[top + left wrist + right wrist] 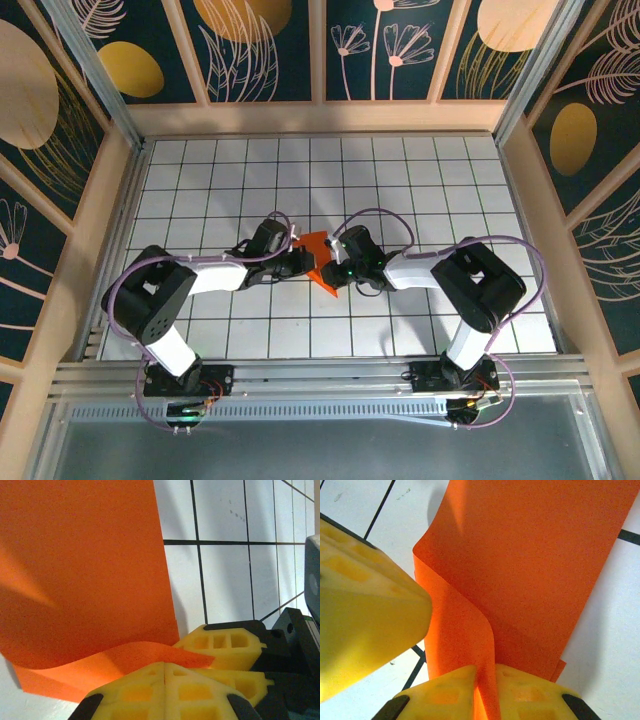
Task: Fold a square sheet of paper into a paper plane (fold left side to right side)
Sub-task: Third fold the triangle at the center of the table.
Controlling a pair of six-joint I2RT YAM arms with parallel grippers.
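The bright orange square sheet of paper (318,250) sits mid-table between both grippers, partly folded, with one layer flat and a curled flap rising off it. In the right wrist view the sheet (530,565) runs down into my right gripper (486,672), which is part open around the flap's edge. My left gripper (165,666) has its yellow fingers pressed together right against the curled flap of the sheet (85,570), and no paper shows in their seam. The right gripper's yellow fingers (225,642) are around the flap's tip just beyond. From above, the left gripper (298,262) and right gripper (335,270) nearly touch.
The white gridded table (400,180) is walled by wooden rails on the left, right and far sides. Both arms' cables loop above the wrists near the paper. The left gripper's finger (365,625) bulks close beside the sheet's folded edge.
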